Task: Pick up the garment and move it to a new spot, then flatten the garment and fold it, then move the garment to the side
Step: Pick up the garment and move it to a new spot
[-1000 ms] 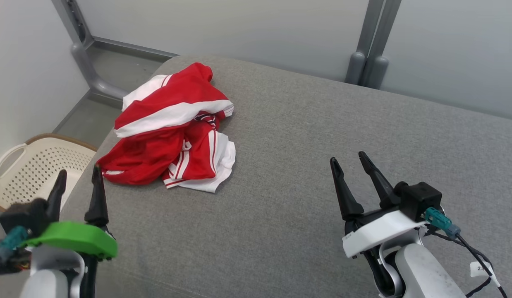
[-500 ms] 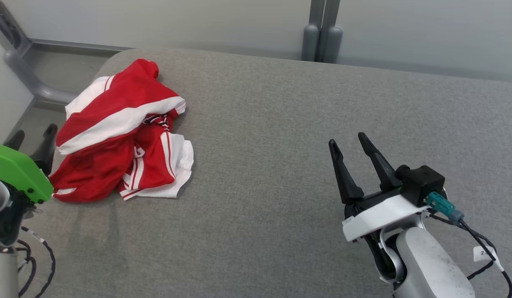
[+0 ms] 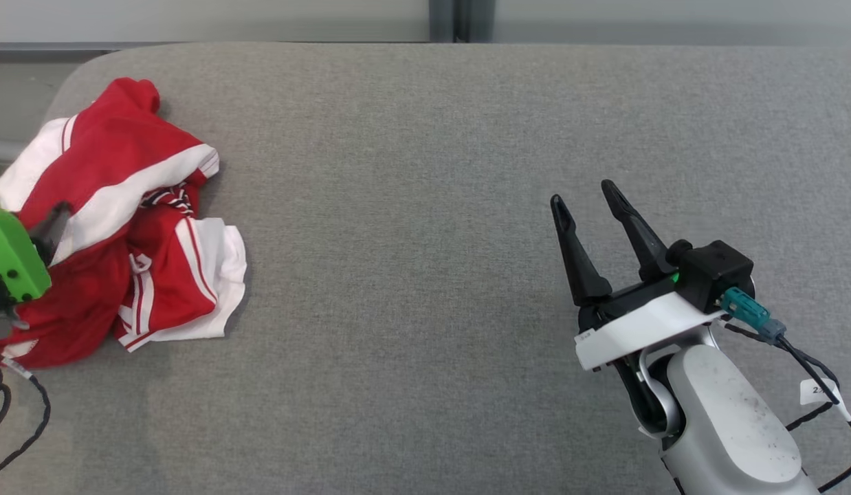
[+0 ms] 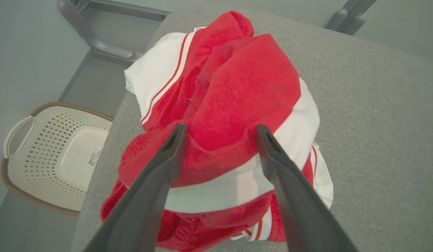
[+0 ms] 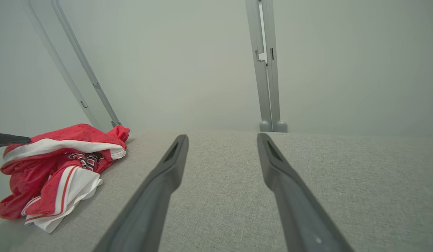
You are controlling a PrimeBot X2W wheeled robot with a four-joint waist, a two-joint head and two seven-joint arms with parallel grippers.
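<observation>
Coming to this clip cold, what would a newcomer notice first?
A crumpled red-and-white garment lies at the left end of the grey padded surface. The left gripper is open close over it, while the right gripper stands open above bare padding far to the right.

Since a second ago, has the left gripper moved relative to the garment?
Yes: the left gripper went from beside the red-and-white garment to over it, open jaws straddling a fold.

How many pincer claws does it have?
2. The left gripper is open over the red-and-white garment on the grey cushion; the right gripper hovers open above its bare right side.
</observation>
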